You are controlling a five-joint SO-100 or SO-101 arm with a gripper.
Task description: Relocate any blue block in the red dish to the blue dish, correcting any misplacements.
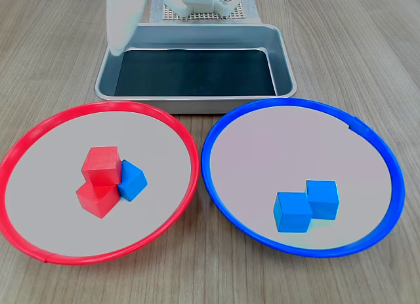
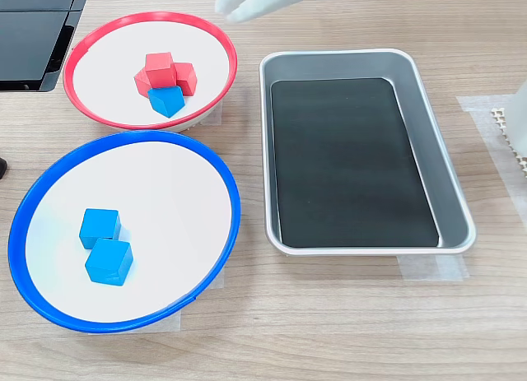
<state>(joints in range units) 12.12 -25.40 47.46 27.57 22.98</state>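
Pending: blue block (image 1: 133, 180) lies right of centre in the red dish (image 1: 39, 130) touching red cubes (image 1: 100, 165), not in the blue dish (image 1: 216, 130); blurred gripper (image 2: 247, 1), finger state indiscernible.

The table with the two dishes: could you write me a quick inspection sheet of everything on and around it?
Surface: wooden table, tape patches under the tray in the second exterior view.
Job's things: red dish holds three red cubes and one blue block, touching. Blue dish holds two blue cubes, touching.
Clutter: metal tray with a dark liner, nothing in it.
End effector: not clearly seen; a blurred pale shape hangs over the table in the second exterior view.
Cables: thin wires at the arm's base.
Surroundings: dark device at the second exterior view's left; perforated mat at the second exterior view's right.
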